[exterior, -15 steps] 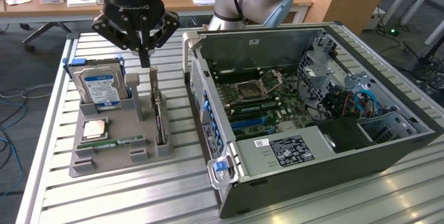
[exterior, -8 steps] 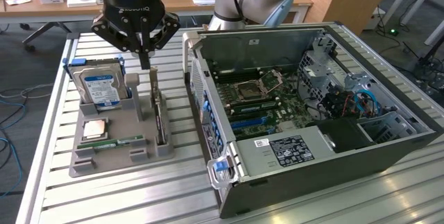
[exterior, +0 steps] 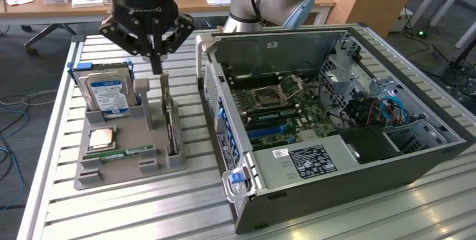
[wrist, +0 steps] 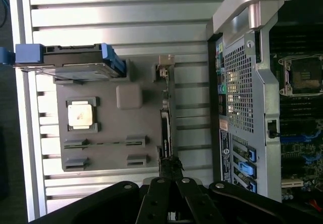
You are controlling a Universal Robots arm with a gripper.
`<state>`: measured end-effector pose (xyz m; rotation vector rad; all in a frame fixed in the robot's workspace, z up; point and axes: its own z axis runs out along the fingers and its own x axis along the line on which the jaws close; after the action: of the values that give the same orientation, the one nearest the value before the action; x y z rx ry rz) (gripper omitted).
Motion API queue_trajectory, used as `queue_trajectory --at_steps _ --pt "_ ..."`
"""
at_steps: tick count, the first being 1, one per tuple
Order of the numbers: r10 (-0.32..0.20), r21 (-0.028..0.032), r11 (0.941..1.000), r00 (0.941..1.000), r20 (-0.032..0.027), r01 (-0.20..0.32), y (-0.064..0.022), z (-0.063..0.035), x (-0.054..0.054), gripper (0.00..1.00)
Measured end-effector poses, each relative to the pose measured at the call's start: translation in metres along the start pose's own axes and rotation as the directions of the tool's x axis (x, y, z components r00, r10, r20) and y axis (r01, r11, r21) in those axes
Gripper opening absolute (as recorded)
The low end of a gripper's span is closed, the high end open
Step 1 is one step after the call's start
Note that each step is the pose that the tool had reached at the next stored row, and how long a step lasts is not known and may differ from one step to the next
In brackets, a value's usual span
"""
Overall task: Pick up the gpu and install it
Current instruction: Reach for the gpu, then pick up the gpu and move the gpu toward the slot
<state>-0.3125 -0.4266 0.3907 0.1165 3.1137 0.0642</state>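
The gripper (exterior: 156, 66), jaws pinched together and holding nothing, hangs just above the bracket end of the gpu (exterior: 171, 127). The card stands on edge in a slot along the grey holder's (exterior: 122, 167) edge nearest the open computer case (exterior: 320, 187), its long axis parallel to that edge, directly under the jaws.

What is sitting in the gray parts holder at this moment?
A hard drive standing upright, a processor, a memory stick and the gpu on edge. The gpu's lower edge is hidden in its slot; the gripper covers one end in the wrist view.
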Motion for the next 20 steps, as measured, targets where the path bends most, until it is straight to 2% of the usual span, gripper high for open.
queue_trajectory --at_steps 16,17,18,19,20 --pt "0.0 0.0 1.0 1.0 0.0 0.0 0.0 0.0 -0.0003 0.11" --pt "0.0 0.0 1.0 1.0 0.0 0.0 0.0 0.0 -0.0003 0.11" --pt "0.0 0.0 1.0 1.0 0.0 0.0 0.0 0.0 -0.0003 0.17" --pt "0.0 0.0 1.0 1.0 -0.0001 0.0 0.0 0.0 -0.0003 0.17" --pt "0.0 0.0 1.0 1.0 0.0 0.0 0.0 0.0 -0.0003 0.23"
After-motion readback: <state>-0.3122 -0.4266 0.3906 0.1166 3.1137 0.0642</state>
